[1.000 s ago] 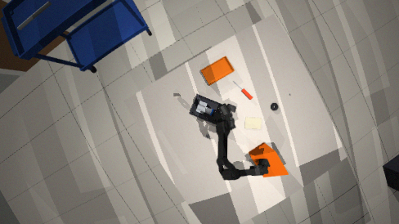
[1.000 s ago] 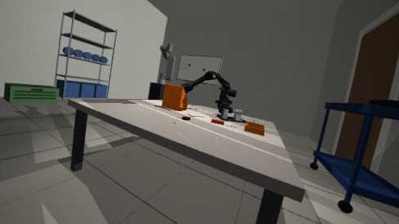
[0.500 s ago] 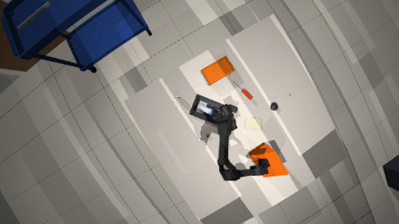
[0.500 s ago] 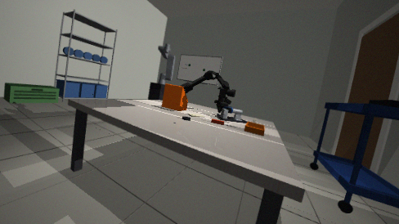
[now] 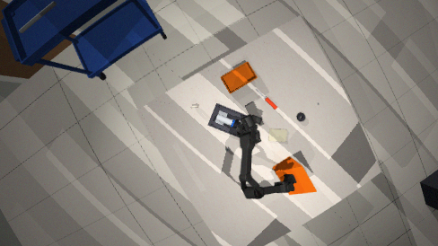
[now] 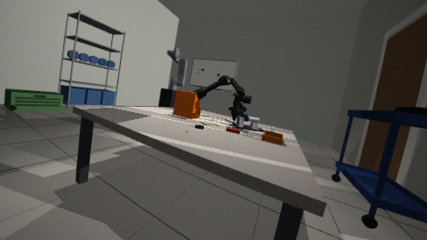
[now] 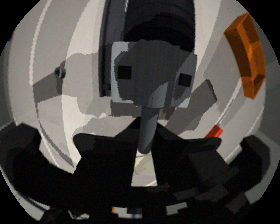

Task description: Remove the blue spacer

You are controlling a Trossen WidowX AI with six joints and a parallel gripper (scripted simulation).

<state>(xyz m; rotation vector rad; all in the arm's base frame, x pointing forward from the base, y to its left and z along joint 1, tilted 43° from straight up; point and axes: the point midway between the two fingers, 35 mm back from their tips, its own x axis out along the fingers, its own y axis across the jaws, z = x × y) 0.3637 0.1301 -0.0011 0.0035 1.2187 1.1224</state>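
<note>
My gripper (image 5: 246,127) (image 6: 234,115) (image 7: 143,120) is shut on the grey shaft (image 7: 148,127), at the end that sticks out of the near support block (image 7: 153,75). Behind that block, black spacers (image 7: 161,22) sit around the shaft in the wrist view. The blue spacer (image 5: 233,123) (image 6: 247,117) shows on the shaft line between the arm and the big housing block (image 5: 223,118) (image 6: 255,123). The wrist view does not show the blue spacer or the big block. The dark fixture tray (image 5: 213,122) lies under the blocks. Any gap at the housing is too small to tell.
An orange bin (image 5: 239,77) (image 6: 273,138) (image 7: 247,55), a red-handled screwdriver (image 5: 271,103) (image 6: 233,130) (image 7: 214,132), a black ring (image 5: 301,115) (image 6: 199,126) (image 7: 60,72) and a pale yellow pad (image 5: 278,135) lie around the fixture. A large orange box (image 5: 302,182) (image 6: 185,104) stands by the arm's base.
</note>
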